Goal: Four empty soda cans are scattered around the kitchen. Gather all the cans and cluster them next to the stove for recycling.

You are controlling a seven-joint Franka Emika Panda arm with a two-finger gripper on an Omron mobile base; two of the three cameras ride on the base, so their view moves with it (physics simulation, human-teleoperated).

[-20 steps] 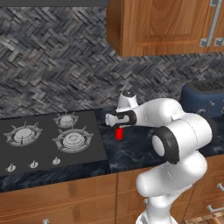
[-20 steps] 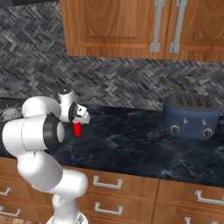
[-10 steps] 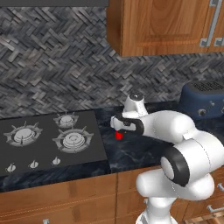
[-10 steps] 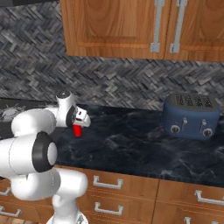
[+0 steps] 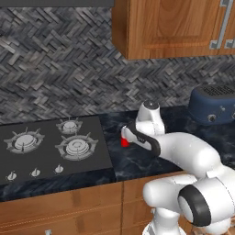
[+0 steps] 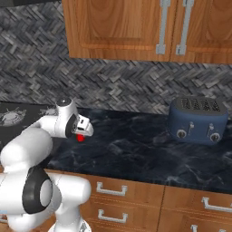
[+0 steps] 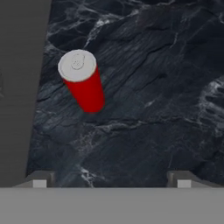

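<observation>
Even, dim rendered light — soft blur throughout, faint sheen on the dark counter [image 7: 144,105], no glare.

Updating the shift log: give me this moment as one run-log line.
gripper: open, above counter | red soda can: upright on dark counter, free of fingers, beside stove | toaster: far right

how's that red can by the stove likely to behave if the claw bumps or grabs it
The red can is tall and narrow and stands upright on the dark counter, so a side bump would probably tip it and let it roll. Being an empty can, it is likely light and easily dented. Its smooth wall may slip in the open claw.
</observation>
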